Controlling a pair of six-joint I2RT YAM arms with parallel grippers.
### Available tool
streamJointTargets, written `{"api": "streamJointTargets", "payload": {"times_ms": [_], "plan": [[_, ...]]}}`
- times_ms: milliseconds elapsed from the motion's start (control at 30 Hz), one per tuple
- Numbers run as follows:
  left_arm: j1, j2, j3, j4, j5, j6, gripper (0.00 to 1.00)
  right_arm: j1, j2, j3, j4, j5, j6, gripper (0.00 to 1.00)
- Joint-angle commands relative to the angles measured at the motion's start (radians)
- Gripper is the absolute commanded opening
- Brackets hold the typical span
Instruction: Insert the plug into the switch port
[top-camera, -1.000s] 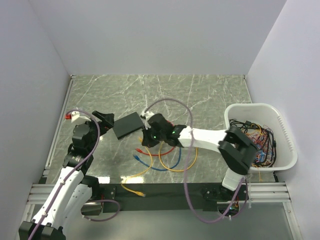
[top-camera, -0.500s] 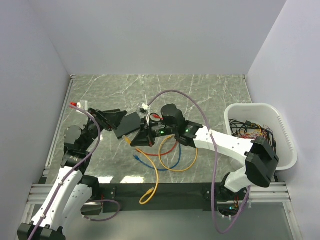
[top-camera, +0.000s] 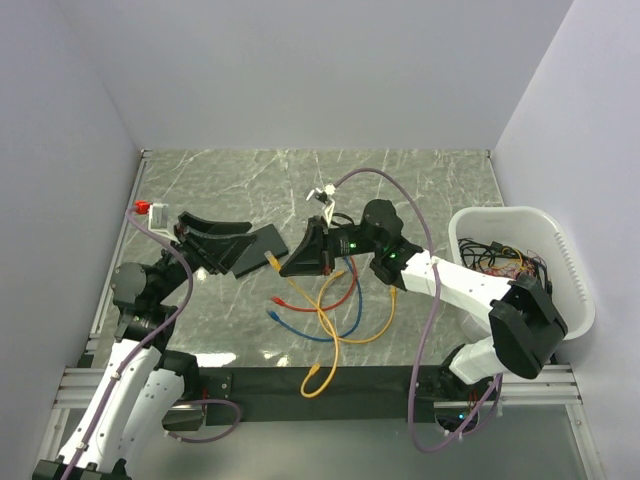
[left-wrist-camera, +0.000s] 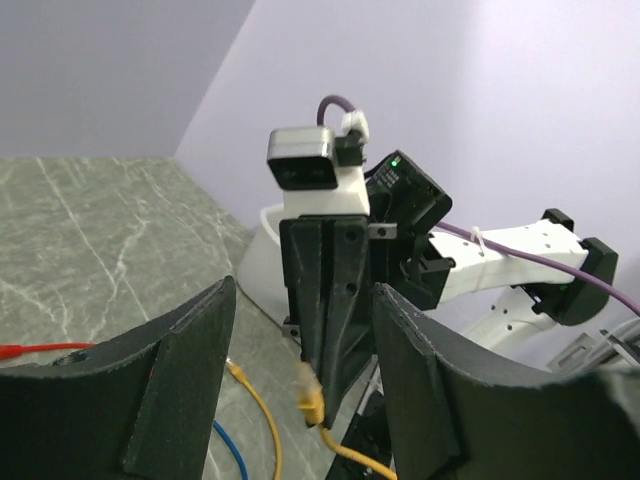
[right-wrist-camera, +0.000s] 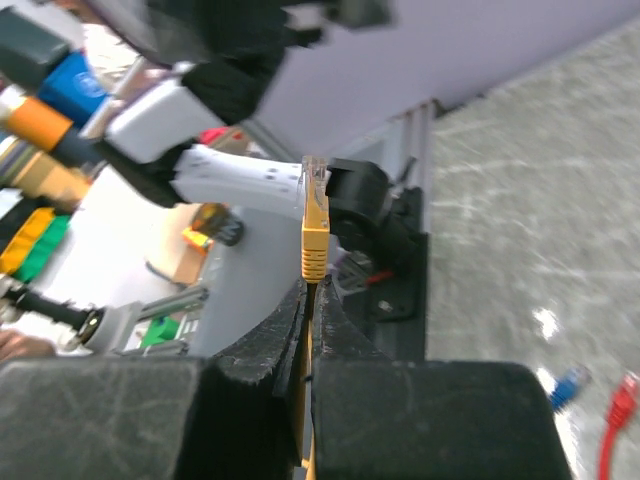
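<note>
Worktop (top-camera: 420, 190): grey-green marbled slab veined in white, walled on three sides by plain pale panels (top-camera: 300, 70). White tub (top-camera: 560, 250) at right edge, holding a wire tangle. Red, blue and yellow cables (top-camera: 330, 305) strewn near centre.

Switch (top-camera: 266, 241): flat on worktop, left of centre. Long axis slanting from near-left to far-right. Socket edge not discernible.

Plug (right-wrist-camera: 315, 225): yellow, long axis in line with right tool, tip aimed leftward at switch, held high above worktop.

Right tool (top-camera: 290, 262): clamped on plug.

Left tool (top-camera: 232, 246): spread wide, high above worktop, gripping nothing. No contact with switch.
</note>
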Motion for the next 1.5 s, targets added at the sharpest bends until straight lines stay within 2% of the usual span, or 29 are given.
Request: {"api": "streamJointTargets", "payload": {"times_ms": [0,433,833,933,1033,1067,1133,1167,1200,1233,1267,1300,1333,1367,1400,1467], "plan": [[0.001,-0.003,0.025,0.063,0.072,-0.037,0.63,0.001,-0.048,0.004,0.191,-0.08,0.116,0.0],[-0.015,0.034,0.013,0.118,0.182,-0.08,0.67,0.004,-0.052,0.029,0.172,-0.054,0.117,0.0],[-0.094,0.104,0.028,0.026,0.164,-0.009,0.57,0.004,-0.031,0.075,0.145,-0.04,0.114,0.0],[-0.114,0.115,0.037,0.009,0.156,0.006,0.51,0.004,-0.025,0.087,0.142,-0.037,0.117,0.0],[-0.133,0.123,0.042,-0.006,0.139,0.02,0.34,0.004,-0.022,0.089,0.146,-0.035,0.119,0.0],[-0.14,0.124,0.045,-0.017,0.129,0.022,0.23,0.003,-0.022,0.089,0.146,-0.037,0.12,0.0],[-0.144,0.124,0.048,-0.031,0.115,0.029,0.12,0.003,-0.025,0.089,0.139,-0.035,0.117,0.0],[-0.144,0.124,0.051,-0.05,0.092,0.032,0.01,0.003,-0.029,0.09,0.107,-0.031,0.108,0.0],[-0.146,0.124,0.06,-0.073,0.075,0.042,0.01,0.003,-0.042,0.095,0.067,-0.022,0.064,0.0],[-0.147,0.124,0.068,-0.099,0.058,0.049,0.01,0.004,-0.054,0.105,0.003,0.032,0.02,0.05],[-0.147,0.129,0.096,-0.177,0.032,0.057,0.01,0.003,-0.068,0.139,-0.182,0.075,-0.037,0.31],[-0.147,0.143,0.114,-0.223,-0.012,0.075,0.01,0.006,-0.095,0.159,-0.278,0.128,-0.157,0.45],[-0.147,0.152,0.132,-0.263,-0.037,0.083,0.0,0.009,-0.108,0.194,-0.358,0.243,-0.207,0.63],[-0.147,0.161,0.165,-0.306,-0.054,0.088,0.0,0.009,-0.118,0.205,-0.48,0.291,-0.249,0.68],[-0.147,0.172,0.177,-0.363,-0.087,0.091,0.01,0.009,-0.141,0.213,-0.527,0.348,-0.307,0.71],[-0.147,0.178,0.205,-0.409,-0.117,0.091,0.01,0.013,-0.163,0.23,-0.617,0.488,-0.347,0.72]]}}
